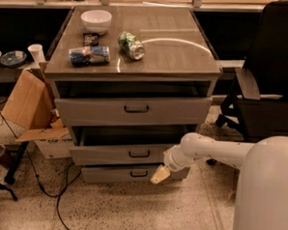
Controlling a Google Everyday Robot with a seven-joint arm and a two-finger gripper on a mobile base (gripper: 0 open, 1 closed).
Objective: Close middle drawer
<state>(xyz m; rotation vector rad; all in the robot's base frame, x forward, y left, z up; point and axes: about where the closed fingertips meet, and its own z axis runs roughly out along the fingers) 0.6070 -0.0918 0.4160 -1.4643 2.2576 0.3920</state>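
Observation:
The middle drawer (108, 155) is the second grey front of the cabinet, with a small dark handle (139, 153). It stands out a little, with a dark gap above its front. My gripper (160, 175) is low at the drawer's right end, just below its front edge and in front of the bottom drawer (112, 174). Its cream fingers are mostly open, holding nothing. My white arm (214, 150) reaches in from the right.
The top drawer (134, 109) sticks out further. On the cabinet top (176, 51) are a white bowl (96, 20), a green can (130, 45) and a blue packet (89, 55). A cardboard box (28, 101) and cables (43, 189) lie left; a black chair (266, 89) stands right.

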